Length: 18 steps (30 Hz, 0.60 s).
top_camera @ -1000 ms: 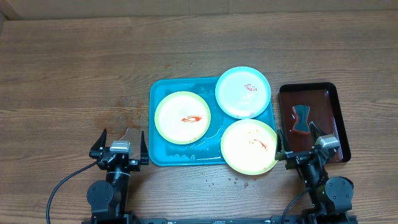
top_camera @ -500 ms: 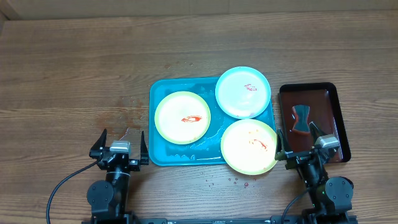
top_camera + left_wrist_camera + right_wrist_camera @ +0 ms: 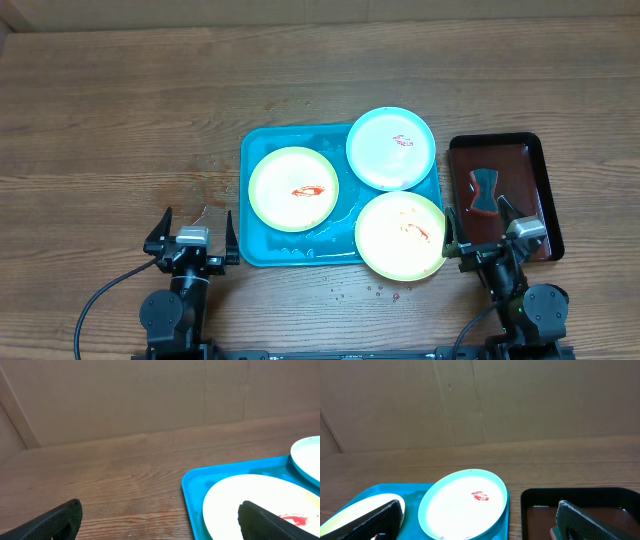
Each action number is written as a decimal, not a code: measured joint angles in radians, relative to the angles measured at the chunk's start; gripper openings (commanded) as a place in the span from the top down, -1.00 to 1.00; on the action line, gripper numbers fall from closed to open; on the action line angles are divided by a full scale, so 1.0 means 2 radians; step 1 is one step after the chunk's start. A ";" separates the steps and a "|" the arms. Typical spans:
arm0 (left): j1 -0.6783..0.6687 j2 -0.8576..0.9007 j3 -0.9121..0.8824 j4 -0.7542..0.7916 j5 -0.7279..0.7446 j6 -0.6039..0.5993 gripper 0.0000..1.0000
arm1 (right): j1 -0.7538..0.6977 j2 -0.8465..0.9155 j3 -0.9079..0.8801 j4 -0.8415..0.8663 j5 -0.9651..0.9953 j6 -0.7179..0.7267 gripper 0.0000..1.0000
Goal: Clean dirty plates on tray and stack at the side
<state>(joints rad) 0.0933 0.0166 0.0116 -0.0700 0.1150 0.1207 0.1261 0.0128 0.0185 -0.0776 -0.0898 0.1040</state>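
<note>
The left gripper and the right gripper have their jaws spread wide, holding nothing, at the tabletop's near edge. Between them the tray carries a yellow-green plate at its left, a light blue plate on its far right corner, and a second yellow-green plate overhanging its near right corner.

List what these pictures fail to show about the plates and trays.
- Left wrist view: the left yellow-green plate is cut off by the bottom edge and partly covered by a finger. The blue plate is cut by the right edge.
- Right wrist view: the dark tray runs off the bottom edge, so its contents are hidden.
- Overhead: the object on the dark tray is too small to identify.
</note>
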 measured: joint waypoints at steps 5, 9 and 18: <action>0.000 0.000 0.002 -0.004 0.000 -0.009 -0.99 | 0.000 0.000 0.000 0.000 0.000 0.000 -1.00; 0.000 0.000 0.020 -0.029 0.000 -0.011 -1.00 | 0.000 0.000 0.008 -0.011 0.000 0.000 -1.00; 0.000 0.053 0.106 -0.101 0.001 -0.018 -1.00 | 0.000 0.003 0.087 -0.076 -0.006 0.000 -1.00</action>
<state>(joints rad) 0.0933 0.1219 0.2237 -0.2718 0.1162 0.0845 0.1261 0.0185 0.1925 -0.2287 -0.1009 0.1043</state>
